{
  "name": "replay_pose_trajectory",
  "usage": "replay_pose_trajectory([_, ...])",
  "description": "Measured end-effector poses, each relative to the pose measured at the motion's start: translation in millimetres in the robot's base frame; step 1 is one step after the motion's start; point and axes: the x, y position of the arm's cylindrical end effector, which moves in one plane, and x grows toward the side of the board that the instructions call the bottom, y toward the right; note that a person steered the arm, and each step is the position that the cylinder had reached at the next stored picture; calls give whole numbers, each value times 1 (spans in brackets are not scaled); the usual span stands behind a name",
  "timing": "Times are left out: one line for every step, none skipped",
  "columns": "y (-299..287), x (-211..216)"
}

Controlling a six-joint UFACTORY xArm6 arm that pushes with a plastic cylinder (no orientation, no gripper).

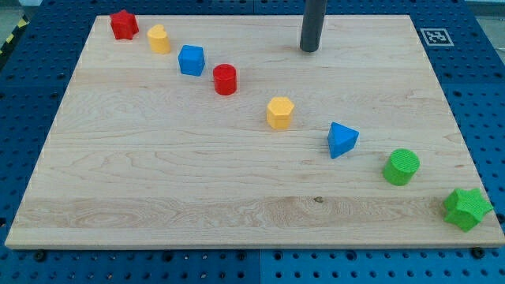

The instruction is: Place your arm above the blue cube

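The blue cube (191,60) sits near the view's top left on the wooden board (158,181), in a diagonal row of blocks. My tip (308,50) is at the view's top centre, well to the right of the blue cube and slightly higher in the view. It touches no block. The nearest block to it is the yellow hexagonal block, down and to its left.
The diagonal row runs from top left to bottom right: red star (124,24), yellow block (159,39), blue cube, red cylinder, then a yellow hexagonal block (279,113), blue triangular block (342,140), green cylinder (402,166), green star (466,208). A tag marker (435,36) lies at top right.
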Motion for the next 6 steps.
replay_pose_trajectory([0,0])
replay_pose_trajectory([-33,1])
replay_pose_trajectory([-81,0])
replay_pose_trajectory([-127,-9])
replay_pose_trajectory([-179,-26])
replay_pose_trajectory([-206,-33])
